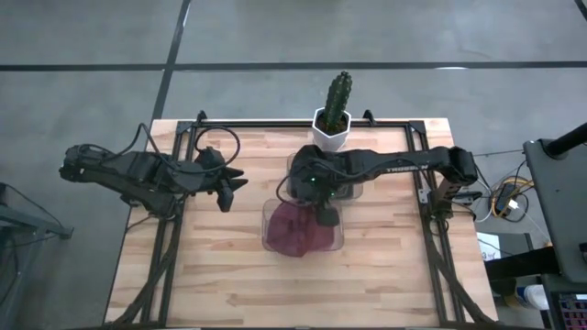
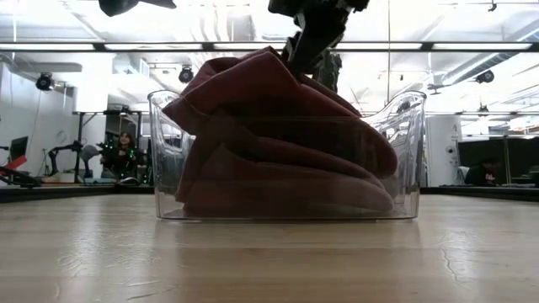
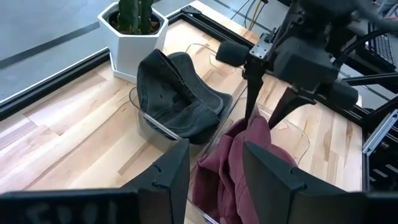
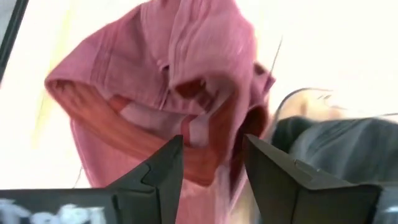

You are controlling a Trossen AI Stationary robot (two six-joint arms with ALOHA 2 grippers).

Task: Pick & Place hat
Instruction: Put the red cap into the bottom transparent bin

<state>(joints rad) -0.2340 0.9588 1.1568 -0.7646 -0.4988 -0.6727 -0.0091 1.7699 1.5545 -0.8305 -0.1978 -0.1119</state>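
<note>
A maroon hat [image 1: 298, 229] lies crumpled in a clear plastic bin [image 2: 404, 168] near the table's middle, and its top fold rises above the rim. My right gripper [image 3: 264, 115] stands open just above that fold, with its fingers pointing steeply down on either side of the peak [image 4: 186, 87]. A dark grey hat [image 3: 177, 93] sits in a second clear bin just beyond it, toward the far edge. My left gripper [image 1: 240, 183] waits open in the air over the table's left part, and it is empty. My right gripper has its spread fingertips [image 3: 250, 112] at the maroon hat's top fold [image 3: 255, 127]. I cannot tell whether they touch the cloth. The hat rests in its bin.
A cactus in a white hexagonal pot [image 1: 330, 133] stands at the far edge, just behind the bins. A black frame [image 1: 275, 124] runs around the tabletop. Bare wood lies along the near edge and the left side.
</note>
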